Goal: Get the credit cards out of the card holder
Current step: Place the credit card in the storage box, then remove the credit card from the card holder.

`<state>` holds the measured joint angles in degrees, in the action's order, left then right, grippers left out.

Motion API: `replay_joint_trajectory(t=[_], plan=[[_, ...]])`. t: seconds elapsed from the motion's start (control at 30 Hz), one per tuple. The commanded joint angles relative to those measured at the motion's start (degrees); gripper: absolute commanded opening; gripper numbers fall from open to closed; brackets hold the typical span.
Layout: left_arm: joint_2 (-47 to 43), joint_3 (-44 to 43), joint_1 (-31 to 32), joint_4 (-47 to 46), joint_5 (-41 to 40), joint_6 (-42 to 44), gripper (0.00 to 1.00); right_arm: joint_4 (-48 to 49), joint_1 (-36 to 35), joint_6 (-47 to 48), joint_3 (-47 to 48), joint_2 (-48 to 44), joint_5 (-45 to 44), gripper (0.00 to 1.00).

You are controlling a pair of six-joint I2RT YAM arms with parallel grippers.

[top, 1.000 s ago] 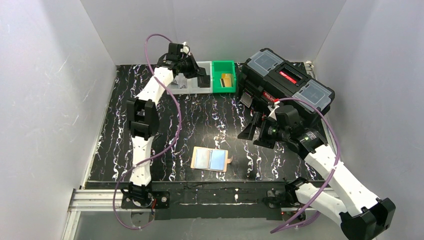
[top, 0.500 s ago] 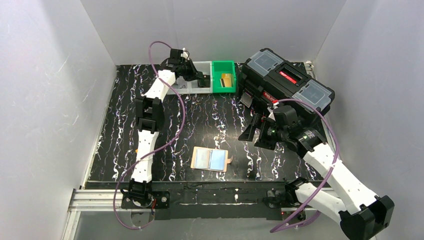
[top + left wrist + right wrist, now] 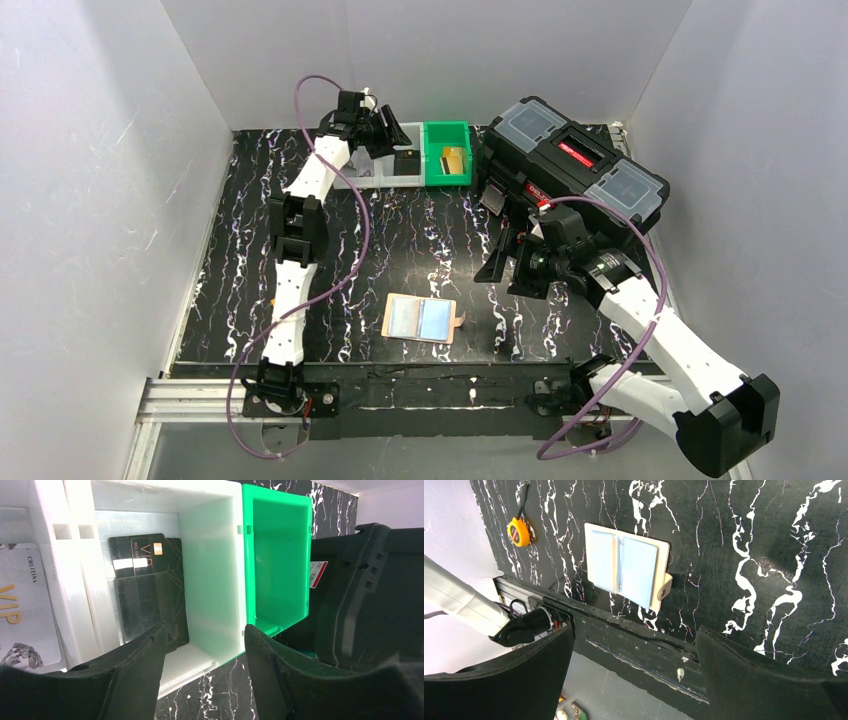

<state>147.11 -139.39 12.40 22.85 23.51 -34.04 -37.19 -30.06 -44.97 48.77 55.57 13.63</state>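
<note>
L gripper [image 3: 204,632] is held apart over a white bin [image 3: 210,555], black VIP card [image 3: 150,595] just beyond its tips. R gripper [image 3: 634,635] is spread wide. Card holder [image 3: 666,586], no credit cards showing inside, is laid open beyond its fingers.

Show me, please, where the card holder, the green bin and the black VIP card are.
card holder [image 3: 666,586]: right wrist view, on its snap tab.
green bin [image 3: 275,560]: left wrist view, on its bare inside.
black VIP card [image 3: 150,555]: left wrist view, on its printed face.

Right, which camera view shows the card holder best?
The right wrist view: the card holder lies open and close, both pale blue panels and snap tab clear. The top view shows it small; the left wrist view misses it.
</note>
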Motion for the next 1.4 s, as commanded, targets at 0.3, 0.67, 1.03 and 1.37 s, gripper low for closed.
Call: replay_joint_trajectory(t=[0.3,0.67,1.03,1.37], plan=[[-29.8,26.9,-0.1,3.1,-1.0,0.5,0.57,4.9,0.1,-0.2,1.4,4.4,0.5,0.98],[-58.5,62.5,4.1,5.4,-4.9,-0.6,0.58,11.9,-4.1,-4.2,1.4,12.5,1.3,0.98],[-75.3,81.9,8.5,15.2,-8.9,2.8,0.58,13.4,-15.7,-8.2,8.5,25.6,-5.1,0.97],[-78.6,88.1,8.5,18.0,-12.5,1.0,0.60,9.5,-22.8,-8.5,18.4,39.5,-7.0,0.89]])
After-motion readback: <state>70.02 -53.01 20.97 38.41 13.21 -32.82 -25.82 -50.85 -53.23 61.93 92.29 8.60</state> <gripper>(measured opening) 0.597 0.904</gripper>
